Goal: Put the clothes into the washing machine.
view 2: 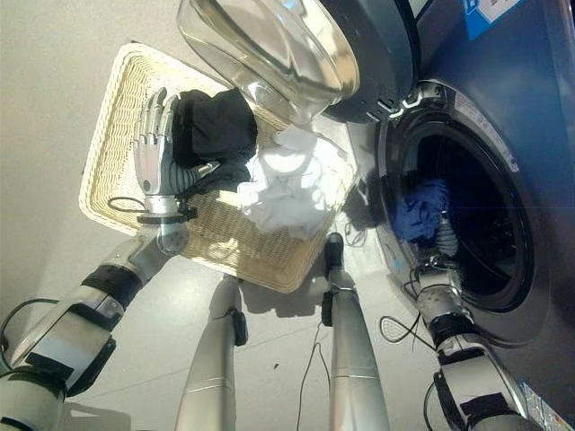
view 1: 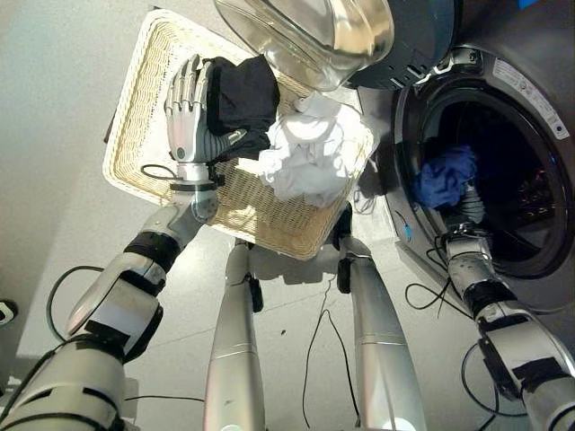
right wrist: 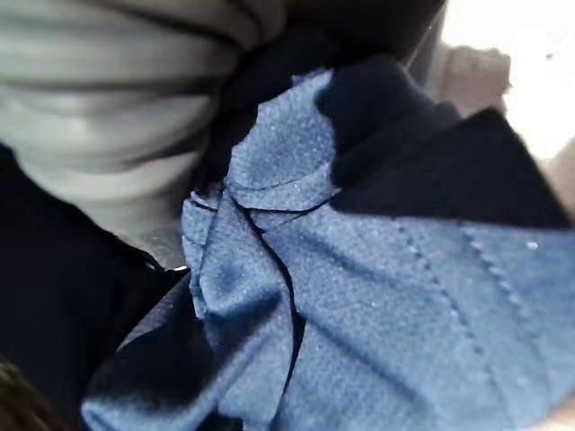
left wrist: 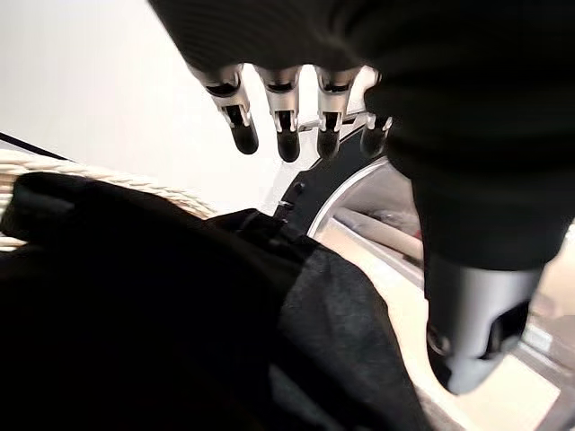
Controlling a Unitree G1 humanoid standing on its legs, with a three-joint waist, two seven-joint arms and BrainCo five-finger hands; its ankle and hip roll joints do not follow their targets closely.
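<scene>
A wicker basket (view 1: 135,108) on the floor holds a black garment (view 1: 241,94) and a heap of white clothes (view 1: 310,153). My left hand (view 1: 187,112) stands in the basket, open, its straight fingers (left wrist: 283,135) beside the black garment (left wrist: 135,314) and its thumb against the cloth's lower edge. My right hand (view 1: 471,205) is at the mouth of the washing machine drum (view 1: 517,193), shut on a bunched blue garment (view 1: 446,175) that rises above it inside the opening. The blue garment (right wrist: 377,296) sits very close to the wrist and hides the fingers there.
The washer's round glass door (view 1: 314,31) hangs open over the basket's far right corner. The machine's dark front (view 2: 539,81) takes the right side. Bare floor (view 1: 54,180) lies left of the basket.
</scene>
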